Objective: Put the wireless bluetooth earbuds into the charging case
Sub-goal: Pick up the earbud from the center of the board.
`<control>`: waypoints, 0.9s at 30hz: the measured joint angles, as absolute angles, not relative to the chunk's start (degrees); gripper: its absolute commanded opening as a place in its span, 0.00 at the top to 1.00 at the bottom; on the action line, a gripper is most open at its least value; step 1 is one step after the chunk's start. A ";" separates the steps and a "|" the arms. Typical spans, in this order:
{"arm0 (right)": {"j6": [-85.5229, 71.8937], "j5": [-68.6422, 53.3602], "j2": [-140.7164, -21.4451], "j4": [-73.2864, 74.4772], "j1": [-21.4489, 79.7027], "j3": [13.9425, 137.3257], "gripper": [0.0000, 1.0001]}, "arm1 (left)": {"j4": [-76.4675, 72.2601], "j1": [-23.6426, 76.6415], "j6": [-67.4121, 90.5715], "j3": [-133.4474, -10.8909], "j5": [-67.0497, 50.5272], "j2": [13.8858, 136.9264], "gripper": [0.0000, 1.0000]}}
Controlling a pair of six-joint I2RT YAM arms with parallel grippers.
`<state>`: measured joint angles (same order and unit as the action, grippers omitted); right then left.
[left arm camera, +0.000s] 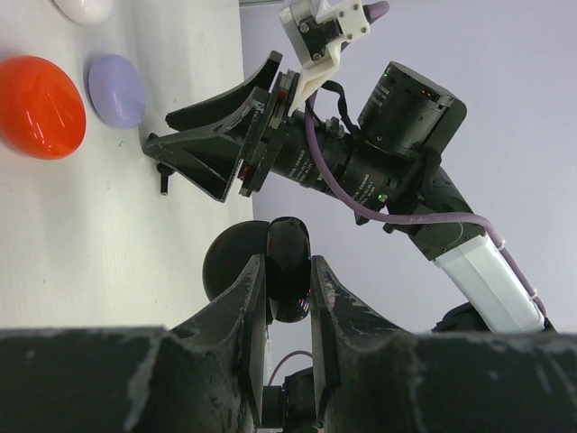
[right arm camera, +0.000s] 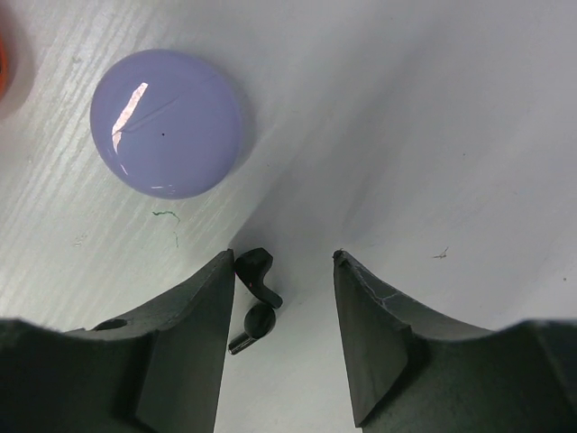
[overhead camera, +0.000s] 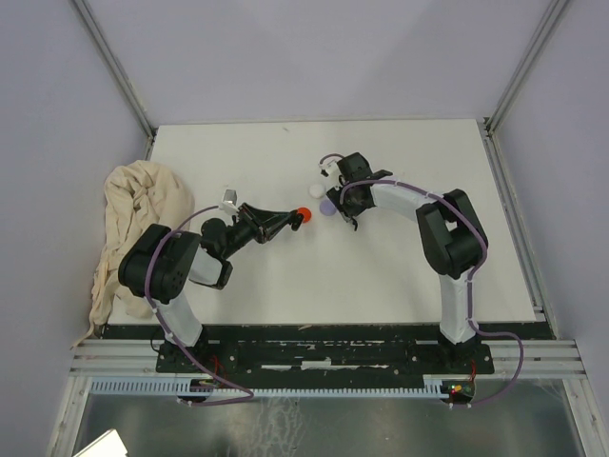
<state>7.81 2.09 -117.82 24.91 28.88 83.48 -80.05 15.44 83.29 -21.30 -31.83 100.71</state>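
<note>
- Two black earbuds [right arm camera: 257, 302] lie on the table between the fingers of your right gripper [right arm camera: 283, 257]. Its jaws stand apart and hold nothing. The buds sit closer to the finger on the left of the wrist view, and you cannot tell whether that finger touches them.
- Your right arm rises from its base at the near right. It folds at the elbow and reaches left and away, with the wrist tipped down over the middle of the table.
- Your left gripper [left arm camera: 288, 263] is clamped on the black case [left arm camera: 290, 242], which it holds edge-on between the pads and off the surface.
- Your left arm is folded low at the near left. Its forearm stretches right, nearly level, so the fingertips end just beside the red case [overhead camera: 303, 217].
- Just beyond the right fingers sits the lilac case [right arm camera: 167, 122]. The red case is to its left and the white case [overhead camera: 317, 189] is a little farther away. All three are bunched near the table's centre, between the two grippers.
- Bare table [overhead camera: 409, 276] runs from that cluster to the far edge, the right edge and the near edge between the bases.
- A crumpled cloth [overhead camera: 133, 219] is heaped along the left edge, beside your left elbow.
- Grey walls stand close on the far, left and right sides.
</note>
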 measured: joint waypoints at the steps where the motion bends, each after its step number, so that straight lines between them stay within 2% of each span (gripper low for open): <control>1: 7.81 2.22 -117.95 24.88 28.88 83.59 0.44 | -80.12 15.44 83.29 -21.30 -31.81 100.71 0.97; 7: 7.62 2.90 -118.08 25.15 28.88 83.74 0.47 | -80.38 15.42 83.29 -21.30 -31.86 100.71 0.97; 15: 7.33 2.79 -118.10 26.00 28.88 84.31 0.57 | -80.49 15.18 83.29 -21.30 -31.88 100.73 0.97; 27: 6.70 1.32 -118.76 28.53 28.88 85.76 0.58 | -80.71 15.11 83.29 -21.26 -31.90 100.73 0.97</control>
<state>6.70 1.32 -118.76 28.53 28.88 85.76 -80.71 15.11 83.29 -21.26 -31.90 100.73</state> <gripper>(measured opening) 0.427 0.284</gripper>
